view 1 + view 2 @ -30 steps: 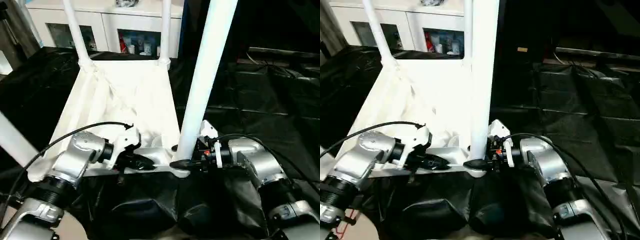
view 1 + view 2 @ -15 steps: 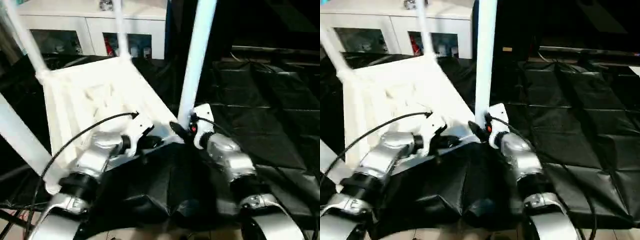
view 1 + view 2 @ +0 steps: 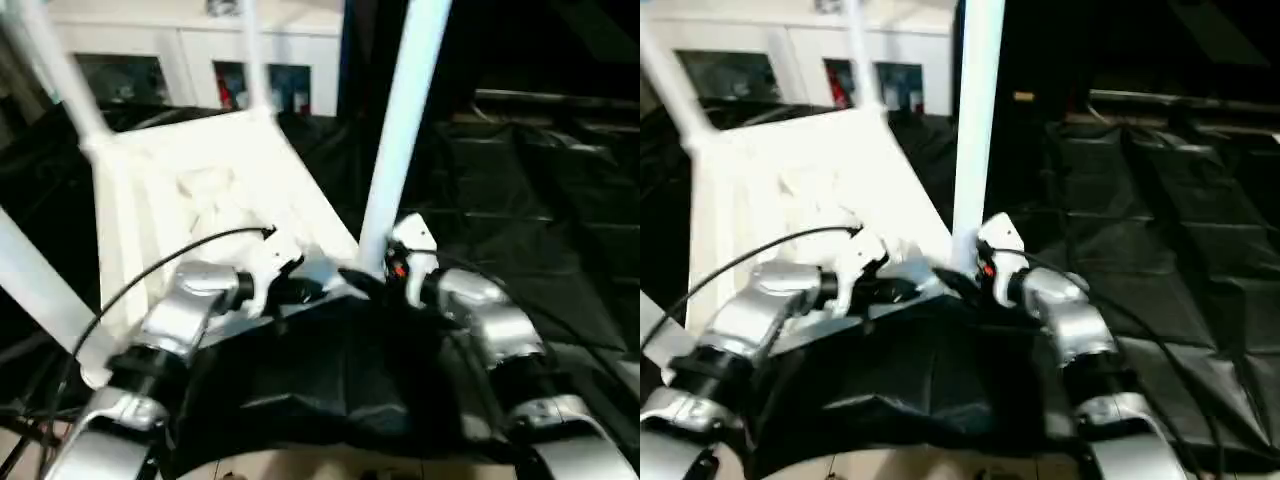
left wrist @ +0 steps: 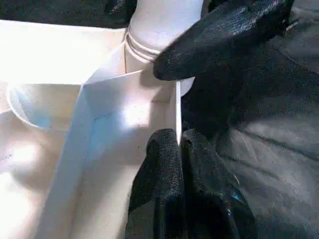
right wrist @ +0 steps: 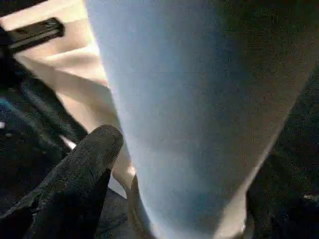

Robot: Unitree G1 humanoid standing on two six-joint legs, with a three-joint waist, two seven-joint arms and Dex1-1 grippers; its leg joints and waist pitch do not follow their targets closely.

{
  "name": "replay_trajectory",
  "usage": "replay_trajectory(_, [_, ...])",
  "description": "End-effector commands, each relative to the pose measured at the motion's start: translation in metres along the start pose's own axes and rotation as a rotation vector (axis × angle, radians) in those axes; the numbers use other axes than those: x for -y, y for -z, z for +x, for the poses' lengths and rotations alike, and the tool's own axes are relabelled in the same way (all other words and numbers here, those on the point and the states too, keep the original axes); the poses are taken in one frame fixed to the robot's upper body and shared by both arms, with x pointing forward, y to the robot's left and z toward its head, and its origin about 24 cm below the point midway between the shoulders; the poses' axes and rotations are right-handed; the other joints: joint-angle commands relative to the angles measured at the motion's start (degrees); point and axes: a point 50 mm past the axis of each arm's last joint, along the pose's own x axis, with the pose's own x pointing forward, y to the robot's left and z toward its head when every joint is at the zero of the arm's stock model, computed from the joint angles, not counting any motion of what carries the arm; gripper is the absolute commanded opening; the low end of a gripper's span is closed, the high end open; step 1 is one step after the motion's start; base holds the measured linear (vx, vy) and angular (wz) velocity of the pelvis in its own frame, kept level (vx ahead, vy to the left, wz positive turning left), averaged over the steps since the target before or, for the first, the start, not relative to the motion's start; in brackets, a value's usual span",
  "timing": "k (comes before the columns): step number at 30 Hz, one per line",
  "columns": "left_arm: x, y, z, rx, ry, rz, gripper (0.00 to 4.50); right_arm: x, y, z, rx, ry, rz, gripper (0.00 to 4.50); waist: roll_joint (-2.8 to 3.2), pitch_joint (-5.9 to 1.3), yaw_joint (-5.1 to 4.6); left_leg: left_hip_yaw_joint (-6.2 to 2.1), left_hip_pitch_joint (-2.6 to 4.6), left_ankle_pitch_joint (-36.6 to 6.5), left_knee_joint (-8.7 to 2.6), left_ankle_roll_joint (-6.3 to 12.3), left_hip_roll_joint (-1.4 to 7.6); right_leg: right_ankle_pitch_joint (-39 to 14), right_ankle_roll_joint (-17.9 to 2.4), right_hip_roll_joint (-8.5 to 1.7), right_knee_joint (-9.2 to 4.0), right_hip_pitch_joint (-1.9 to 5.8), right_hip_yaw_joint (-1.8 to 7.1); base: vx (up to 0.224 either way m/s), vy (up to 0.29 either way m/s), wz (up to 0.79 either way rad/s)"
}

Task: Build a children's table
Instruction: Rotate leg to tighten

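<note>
The tabletop (image 3: 200, 190) is seen upside down at centre left of the left eye view, ribbed underside up, with four legs rising from its corners. The near-right leg (image 3: 400, 130) stands almost upright — its long axis running from the corner socket at mid-frame toward the top edge. The right gripper (image 3: 362, 282) is set against the foot of this leg, closer to it than the left; in the right wrist view one black finger (image 5: 84, 164) lies beside the leg, the other is hidden, so whether the leg is clamped cannot be told. The left gripper (image 4: 178, 144) is closed on the thin edge wall of the tabletop just beside that socket, fingers pressed together around it.
</note>
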Motion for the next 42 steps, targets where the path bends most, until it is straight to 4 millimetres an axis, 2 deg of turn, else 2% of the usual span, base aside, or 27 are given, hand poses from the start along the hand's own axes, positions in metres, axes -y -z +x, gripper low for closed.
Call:
replay_trajectory(1, [0.009, -0.015, 0.003, 0.050, 0.098, 0.086, 0.00, -0.026, 0.012, 0.008, -0.054, -0.246, 0.019, 3.73, 0.27, -3.57, 0.08, 1.03, -0.28, -12.1, -3.77, 3.17, -0.75, -9.5, -13.8, -2.06, -3.88, 3.98, 0.91, 0.000, 0.000, 0.00])
replay_trajectory(6, [0.013, -0.010, -0.008, 0.050, 0.182, 0.100, 0.00, -0.025, 0.012, -0.005, -0.083, -0.334, 0.017, 3.73, 0.22, -3.44, 0.86, 1.11, -0.32, -12.4, -3.84, 2.92, -0.54, -11.0, -13.6, -2.17, -3.76, 3.98, 0.87, 0.000, 0.000, 0.00])
replay_trajectory(9, [0.015, -0.008, -0.012, 0.040, 0.210, 0.102, 0.00, -0.025, 0.012, -0.009, -0.100, -0.355, 0.028, 3.73, 0.25, -3.40, 0.92, 1.14, -0.22, -12.8, -3.90, 2.67, -0.48, -12.5, -13.1, -2.18, -3.95, 3.81, 0.89, 0.000, 0.000, 0.00])
replay_trajectory(11, [0.015, -0.005, -0.017, 0.024, 0.234, 0.096, 0.00, -0.026, 0.012, -0.015, -0.118, -0.401, 0.030, 3.73, 0.07, -3.39, 0.94, 1.11, -0.20, -12.9, -3.90, 2.33, -0.56, -13.5, -12.8, -2.19, -4.04, 3.76, 0.94, 0.000, 0.000, 0.00])
replay_trajectory(15, [0.016, -0.003, -0.019, 0.016, 0.254, 0.089, 0.00, -0.027, 0.011, -0.018, -0.124, -0.436, 0.036, 3.39, 0.03, -3.44, 1.11, 1.17, -0.26, -12.0, -3.82, 2.45, -0.53, -13.0, -12.6, -2.19, -3.96, 3.72, 0.97, 0.000, 0.000, 0.00])
replay_trajectory(17, [0.017, -0.003, -0.019, 0.016, 0.259, 0.086, 0.00, -0.028, 0.012, -0.018, -0.133, -0.444, 0.042, 3.08, 0.02, -3.45, 1.18, 1.17, -0.27, -11.6, -3.83, 2.37, -0.59, -12.6, -12.7, -2.14, -3.92, 3.76, 0.95, 0.000, 0.000, 0.00])
replay_trajectory(22, [0.018, -0.003, -0.019, 0.019, 0.267, 0.085, 0.00, -0.030, 0.011, -0.017, -0.135, -0.455, 0.055, 2.74, 0.02, -3.52, 1.42, 1.20, -0.21, -11.2, -3.75, 2.22, -0.58, -12.0, -12.8, -2.16, -3.80, 3.74, 0.98, 0.000, 0.000, 0.00])
replay_trajectory(25, [0.018, -0.004, -0.018, 0.026, 0.258, 0.080, 0.00, -0.030, 0.012, -0.016, -0.133, -0.444, 0.058, 2.70, 0.06, -3.52, 1.61, 1.18, -0.21, -11.2, -3.77, 2.02, -0.60, -12.2, -12.5, -2.18, -3.81, 3.76, 0.97, 0.000, 0.000, 0.00])
replay_trajectory(28, [0.012, -0.009, -0.013, 0.053, 0.175, 0.057, 0.00, -0.030, 0.013, -0.007, -0.094, -0.364, 0.056, 2.64, 0.09, -3.46, 1.63, 1.15, -0.28, -11.4, -3.78, 1.67, -0.69, -12.8, -12.3, -2.21, -3.89, 3.74, 0.99, 0.000, 0.000, 0.00])
replay_trajectory(29, [0.007, -0.013, -0.007, 0.076, 0.108, 0.043, 0.00, -0.029, 0.014, 0.001, -0.077, -0.286, 0.067, 2.63, 0.05, -3.40, 1.54, 1.20, -0.19, -12.0, -3.77, 1.37, -0.75, -14.2, -11.9, -2.22, -4.11, 3.56, 1.04, 0.000, 0.000, 0.00])
replay_trajectory(30, [0.007, -0.013, -0.007, 0.076, 0.108, 0.043, 0.00, -0.029, 0.014, 0.001, -0.077, -0.286, 0.067, 2.61, 0.05, -3.28, 1.42, 1.15, -0.13, -12.7, -3.86, 0.78, -0.92, -16.4, -11.2, -2.19, -4.39, 3.50, 1.01, 0.000, 0.000, 0.00])
replay_trajectory(31, [0.004, -0.016, -0.003, 0.091, 0.063, 0.033, 0.00, -0.029, 0.016, 0.007, -0.073, -0.233, 0.072, 2.59, -0.03, -3.30, 1.36, 1.08, -0.11, -13.1, -3.90, 0.66, -0.99, -17.7, -10.8, -2.21, -4.51, 3.61, 0.97, 0.000, 0.000, 0.00])
replay_trajectory(34, [0.000, -0.023, 0.011, 0.103, -0.023, 0.021, 0.00, -0.028, 0.020, 0.023, -0.070, -0.081, 0.080, 2.55, -0.09, -3.16, 0.56, 0.94, -0.20, -14.5, -4.03, 0.03, -1.13, -22.1, -8.9, -2.18, -4.96, 3.44, 0.90, 0.000, 0.000, 0.00])
replay_trajectory(36, [0.000, -0.027, 0.018, 0.114, -0.058, 0.011, 0.00, -0.027, 0.021, 0.031, -0.065, -0.006, 0.100, 2.52, -0.08, -3.16, -0.16, 0.77, -0.24, -15.1, -4.02, -0.18, -1.35, -25.3, -7.8, -2.21, -5.28, 3.42, 0.74, 0.000, 0.000, 0.00])
replay_trajectory(39, [0.002, -0.035, 0.034, 0.139, -0.114, -0.004, 0.00, -0.027, 0.022, 0.046, -0.054, 0.149, 0.163, 2.51, -0.05, -3.01, -0.68, 0.83, -0.15, -15.8, -3.92, 0.06, -1.45, -27.6, -6.9, -2.10, -5.71, 2.98, 0.72, 0.000, 0.000, 0.00])
replay_trajectory(40, [0.004, -0.038, 0.041, 0.148, -0.129, -0.007, 0.00, -0.029, 0.022, 0.053, -0.049, 0.205, 0.178, 2.51, 0.03, -3.05, -0.73, 0.68, -0.21, -15.7, -3.99, -0.08, -1.45, -28.0, -6.7, -2.12, -5.68, 3.10, 0.63, 0.000, 0.000, 0.00])
replay_trajectory(42, [0.009, -0.041, 0.047, 0.157, -0.111, -0.006, 0.00, -0.035, 0.020, 0.060, -0.044, 0.189, 0.151, 2.51, 0.08, -3.10, -0.86, 0.66, -0.09, -16.7, -3.96, 0.20, -1.45, -29.2, -5.9, -2.12, -6.02, 2.82, 0.56, 0.000, 0.000, 0.00])
